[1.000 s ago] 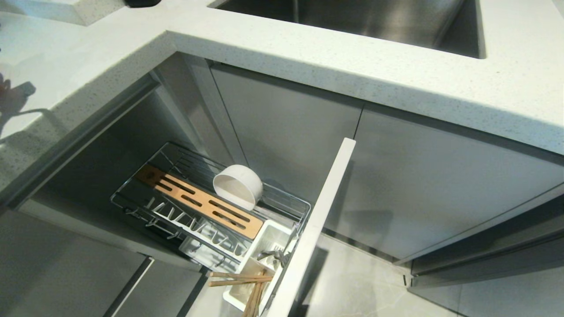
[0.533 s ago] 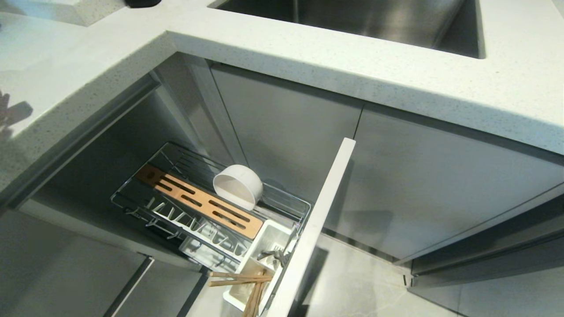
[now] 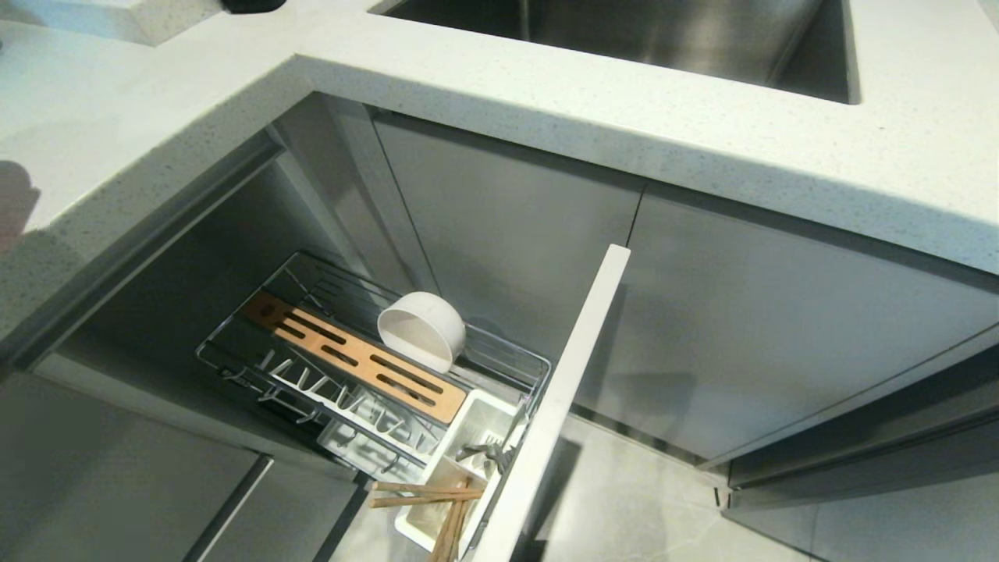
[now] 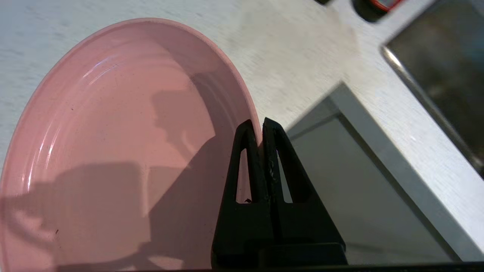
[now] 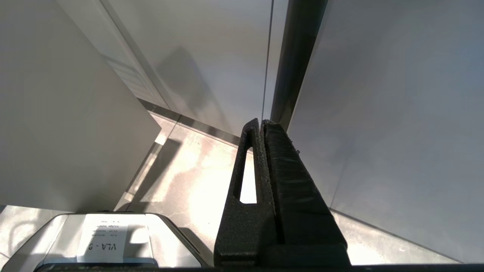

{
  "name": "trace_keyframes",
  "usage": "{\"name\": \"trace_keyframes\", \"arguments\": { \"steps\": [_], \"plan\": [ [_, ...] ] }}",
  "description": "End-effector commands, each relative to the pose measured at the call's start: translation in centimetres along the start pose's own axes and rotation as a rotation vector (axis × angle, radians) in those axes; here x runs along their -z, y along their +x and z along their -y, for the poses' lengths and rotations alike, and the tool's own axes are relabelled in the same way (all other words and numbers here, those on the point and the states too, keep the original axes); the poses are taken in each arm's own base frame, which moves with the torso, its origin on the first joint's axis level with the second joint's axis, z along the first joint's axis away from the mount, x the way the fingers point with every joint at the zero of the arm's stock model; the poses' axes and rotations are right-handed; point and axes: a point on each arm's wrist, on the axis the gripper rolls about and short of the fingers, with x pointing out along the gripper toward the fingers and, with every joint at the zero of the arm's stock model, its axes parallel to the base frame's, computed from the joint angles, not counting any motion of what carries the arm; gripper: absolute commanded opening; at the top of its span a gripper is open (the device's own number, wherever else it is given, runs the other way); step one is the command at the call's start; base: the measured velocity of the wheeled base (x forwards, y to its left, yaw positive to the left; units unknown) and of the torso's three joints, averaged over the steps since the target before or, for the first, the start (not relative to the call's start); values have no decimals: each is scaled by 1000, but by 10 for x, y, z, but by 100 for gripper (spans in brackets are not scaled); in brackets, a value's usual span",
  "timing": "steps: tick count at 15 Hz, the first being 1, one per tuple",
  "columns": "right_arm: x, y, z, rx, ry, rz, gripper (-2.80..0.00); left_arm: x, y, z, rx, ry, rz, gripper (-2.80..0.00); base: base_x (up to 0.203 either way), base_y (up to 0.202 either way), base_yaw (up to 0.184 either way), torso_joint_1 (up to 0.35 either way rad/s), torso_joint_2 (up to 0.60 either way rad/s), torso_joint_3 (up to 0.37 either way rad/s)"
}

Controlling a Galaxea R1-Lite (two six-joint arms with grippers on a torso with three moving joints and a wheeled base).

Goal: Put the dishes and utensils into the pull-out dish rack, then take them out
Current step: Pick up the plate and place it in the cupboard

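In the left wrist view my left gripper is shut on the rim of the wide pink plate, over the pale countertop. The head view shows neither arm. There the pull-out dish rack stands drawn out under the counter. A white bowl lies on its side beside the slotted wooden strip. Wooden chopsticks and a silver spoon sit in the white caddy. My right gripper is shut on nothing, down by the cabinet fronts.
The rack's pale front panel juts out towards me. A steel sink is set into the counter above. The steel sink lies in the counter beyond the plate. Tiled floor shows below the right arm.
The shadow on the counter at the head view's left edge has slid down and towards the edge. The rack, bowl and utensils have not moved.
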Motion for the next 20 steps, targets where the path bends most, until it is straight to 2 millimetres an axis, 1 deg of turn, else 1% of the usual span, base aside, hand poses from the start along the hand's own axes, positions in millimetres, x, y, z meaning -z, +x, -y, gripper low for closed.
{"name": "trace_keyframes", "arguments": {
  "steps": [1,6,9,11,13,15,17,20],
  "plan": [
    [0,0,0,0,0,-2,-280,1,-18,-4,78,-15,-15,-280,0,0,0,0,0,0],
    [0,0,0,-2,0,-1,-280,-6,-23,5,225,-167,3,-280,0,0,0,0,0,0],
    [0,0,0,0,0,-2,-280,-8,-26,5,239,-175,8,-280,0,0,0,0,0,0],
    [0,0,0,-2,0,-2,-280,-15,-34,3,268,-202,28,-280,0,0,0,0,0,0],
    [0,0,0,-1,0,-2,-280,-30,-43,3,325,-313,100,-280,0,0,0,0,0,0],
    [0,0,0,0,0,-2,-280,-39,-45,5,356,-383,176,-280,0,0,0,0,0,0],
    [0,0,0,0,0,-2,-280,-44,-46,6,381,-453,204,-280,0,0,0,0,0,0],
    [0,0,0,0,0,-2,-280,-43,-46,9,431,-526,160,-280,0,0,0,0,0,0]
  ]
}}
